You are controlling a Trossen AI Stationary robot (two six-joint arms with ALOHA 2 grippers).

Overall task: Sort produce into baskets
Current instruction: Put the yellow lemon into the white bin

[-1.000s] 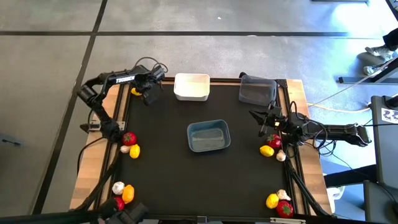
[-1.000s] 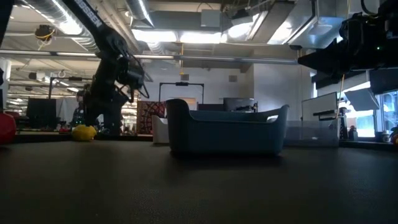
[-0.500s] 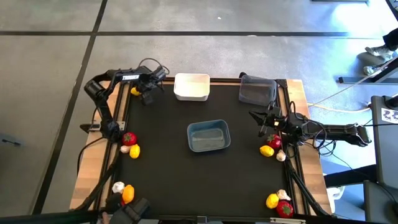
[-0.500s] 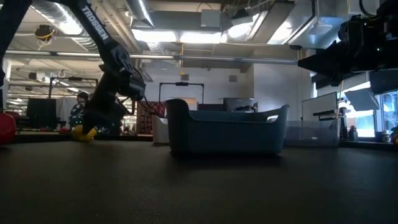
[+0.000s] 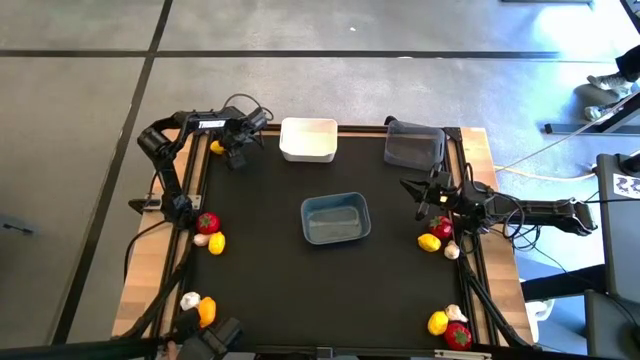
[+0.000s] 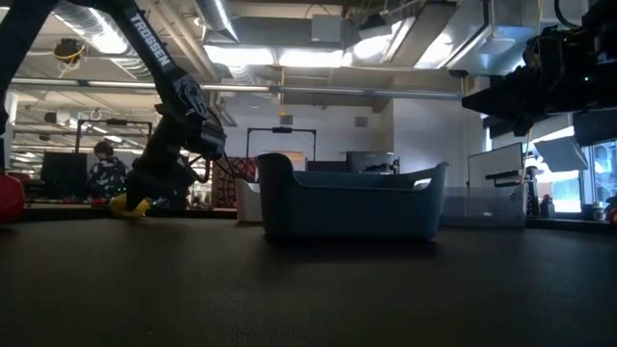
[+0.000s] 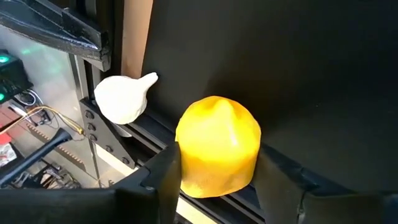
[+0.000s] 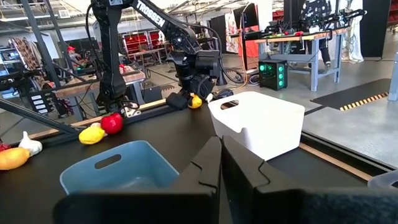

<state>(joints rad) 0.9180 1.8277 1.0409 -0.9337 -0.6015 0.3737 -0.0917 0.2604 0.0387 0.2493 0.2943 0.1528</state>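
One yellow piece (image 7: 217,146) sits between the left end effector's (image 7: 217,180) fingers.

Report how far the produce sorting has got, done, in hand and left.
Done: nothing visible; the white basket, dark grey basket and blue-grey basket all look empty.
In hand: the left gripper straddles a yellow piece at the table's far left corner, a garlic bulb beside it.
Left: the clusters by the left edge, near left corner, right edge and near right corner. The right gripper waits shut.
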